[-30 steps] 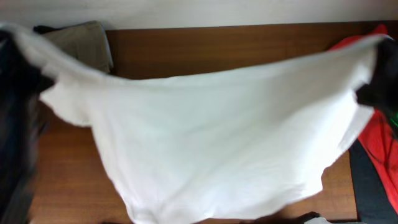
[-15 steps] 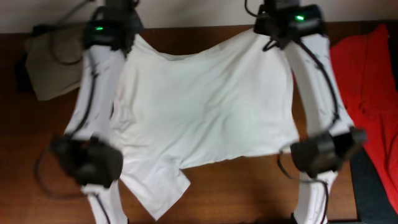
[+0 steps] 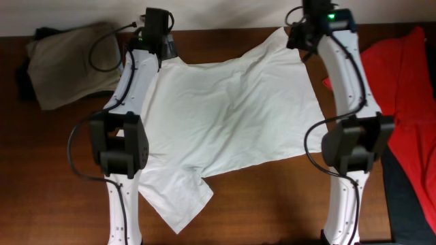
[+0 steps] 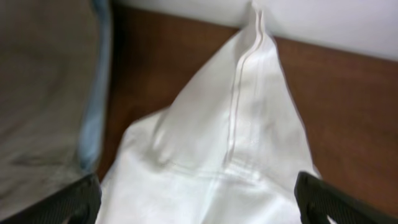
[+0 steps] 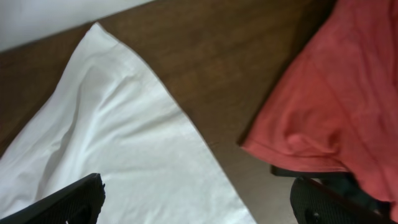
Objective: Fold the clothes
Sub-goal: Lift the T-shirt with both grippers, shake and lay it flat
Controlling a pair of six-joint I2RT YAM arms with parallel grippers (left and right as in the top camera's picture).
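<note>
The white shirt [image 3: 225, 122] lies spread flat on the table, one part reaching toward the front edge [image 3: 177, 201]. My left gripper [image 3: 158, 34] hovers over its far left corner and my right gripper [image 3: 304, 34] over its far right corner. In the left wrist view the left gripper [image 4: 199, 208] is open, its fingers [image 4: 68, 202] wide apart above the white cloth [image 4: 242, 124]. In the right wrist view the right gripper [image 5: 199, 208] is open too, above the shirt's edge [image 5: 112, 143]. Neither holds anything.
A khaki garment [image 3: 65, 64] lies at the far left, close to the left gripper [image 4: 43, 93]. A red garment [image 3: 405, 95] lies at the right, close to the shirt's corner [image 5: 336, 93], with a dark one [image 3: 409, 204] below it. The wall runs along the table's far edge.
A second ago the shirt hung stretched in the air between both shut grippers. It has been laid down flat, and both grippers have opened and let go of its far corners.
</note>
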